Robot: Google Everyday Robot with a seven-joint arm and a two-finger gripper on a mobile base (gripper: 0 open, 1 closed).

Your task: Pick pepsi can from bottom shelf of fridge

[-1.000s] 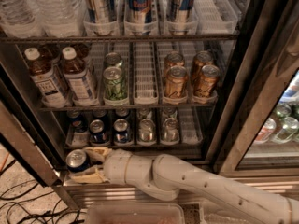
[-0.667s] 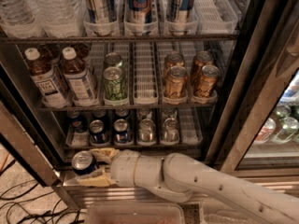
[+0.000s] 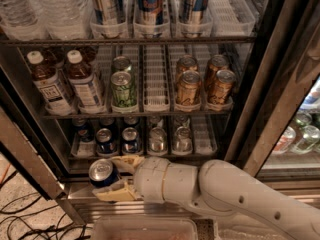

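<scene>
Your gripper [image 3: 111, 178] sits low, in front of the fridge [image 3: 260, 84] and just below the bottom shelf [image 3: 150, 157]. Its two pale yellow fingers [image 3: 126, 162] are closed around the pepsi can [image 3: 101, 171], one on each side. The can is outside the lanes, in front of the dark metal edge and over the steel base. It leans so that its silver top faces you.

I think the fingers hold it across the round wall because smooth, thin aluminium gives a flat pad little else to press on. The white arm [image 3: 225, 189], rounded and glossy, comes in from the right and stays low, probably because this rack is the lowest one.

Behind it, more blue cans [image 3: 105, 140] and plain silver cans [image 3: 157, 139] stand in the white plastic lanes.
</scene>
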